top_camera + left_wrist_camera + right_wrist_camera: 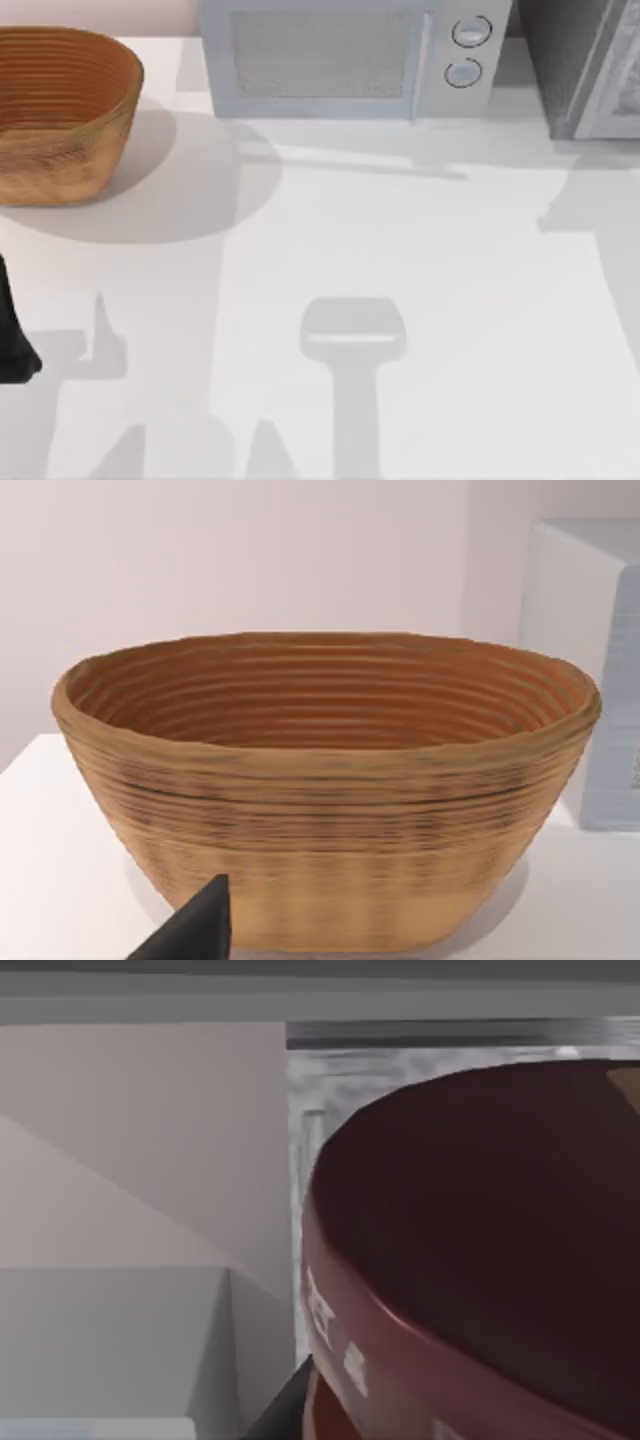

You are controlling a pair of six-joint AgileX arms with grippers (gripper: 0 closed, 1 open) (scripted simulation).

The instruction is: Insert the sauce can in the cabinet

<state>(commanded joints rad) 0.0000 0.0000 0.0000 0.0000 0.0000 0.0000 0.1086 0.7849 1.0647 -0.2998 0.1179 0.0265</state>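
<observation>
The sauce can (480,1250) sits very close in the right wrist view, its dark maroon lid turned to the camera, with a red band and a strip of orange below. My right gripper is shut on it, and one dark finger (278,1412) shows beside it. Right behind the can stands the cabinet's speckled grey frame (300,1160). In the top view the cabinet (585,70) stands at the far right corner, dark speckled grey with a pale framed door panel. My left arm (12,340) is parked at the table's left edge, its gripper (195,932) facing the basket.
A woven brown basket (60,150) stands at the far left, and it also appears in the left wrist view (330,810). A light grey microwave (350,60) with two round knobs stands at the back middle. Arm shadows lie across the white table (450,300).
</observation>
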